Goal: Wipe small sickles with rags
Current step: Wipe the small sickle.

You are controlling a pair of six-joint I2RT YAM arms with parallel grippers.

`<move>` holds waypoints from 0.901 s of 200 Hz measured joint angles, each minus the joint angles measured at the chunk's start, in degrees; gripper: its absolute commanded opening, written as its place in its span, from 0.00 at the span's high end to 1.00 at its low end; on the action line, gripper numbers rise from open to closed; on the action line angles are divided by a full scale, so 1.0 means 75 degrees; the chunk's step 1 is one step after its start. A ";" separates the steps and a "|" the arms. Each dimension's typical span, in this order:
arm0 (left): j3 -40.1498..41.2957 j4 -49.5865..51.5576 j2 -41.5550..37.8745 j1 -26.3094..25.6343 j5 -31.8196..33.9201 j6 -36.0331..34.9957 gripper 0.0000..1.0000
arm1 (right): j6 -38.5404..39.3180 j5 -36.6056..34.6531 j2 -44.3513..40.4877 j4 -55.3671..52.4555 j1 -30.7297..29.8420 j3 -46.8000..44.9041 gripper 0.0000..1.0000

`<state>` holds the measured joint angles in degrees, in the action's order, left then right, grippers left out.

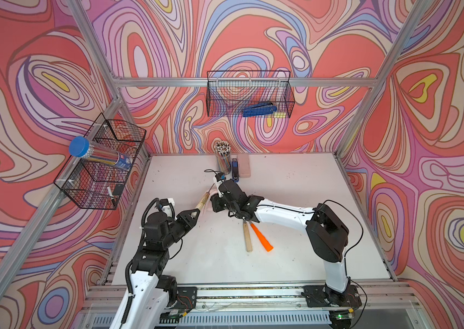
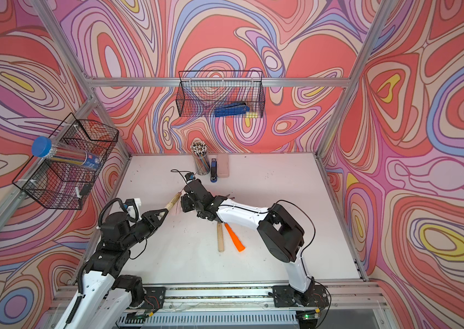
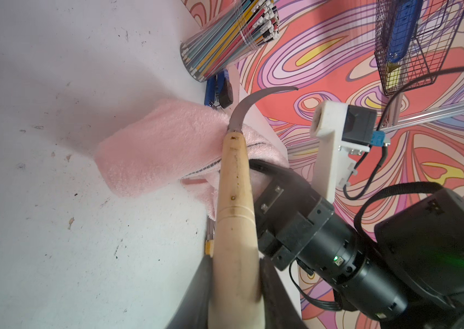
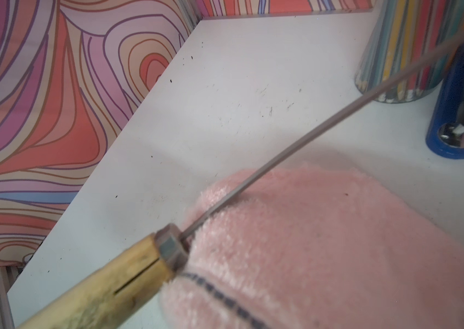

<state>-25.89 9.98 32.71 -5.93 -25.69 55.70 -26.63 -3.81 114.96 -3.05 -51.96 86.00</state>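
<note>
The left claw (image 1: 195, 212) clenches the handle of a wooden-handled sickle (image 1: 203, 200), lifted above the bench (image 1: 296, 228). The pink rag (image 3: 151, 148), grasped in the right claw (image 1: 213, 203), touches the blade's base. Rightward, a second wooden sickle (image 1: 247, 237) and the orange-handled sickle (image 1: 262, 237) lie on the bench.

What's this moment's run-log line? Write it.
left gripper: shut on wooden sickle | right gripper: shut on rag, against blade | other sickles: on table

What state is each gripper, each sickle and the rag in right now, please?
Left gripper: shut on held sickle's handle.
Right gripper: shut on rag.
Held sickle: raised, blade base against rag.
Rag: bunched.
Loose wooden sickle: flat on table, blade hidden.
Orange sickle: flat, blade hidden.
</note>
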 measured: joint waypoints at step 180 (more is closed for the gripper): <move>0.0000 -0.0052 -0.0050 0.0000 -0.0067 0.0000 1.00 | 0.0268 -0.0860 0.0379 -0.1081 0.1419 0.1775 1.00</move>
<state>-25.89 9.58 32.34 -5.93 -26.20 55.70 -24.62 -10.26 117.80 -11.16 -41.32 99.31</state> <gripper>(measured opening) 0.257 0.106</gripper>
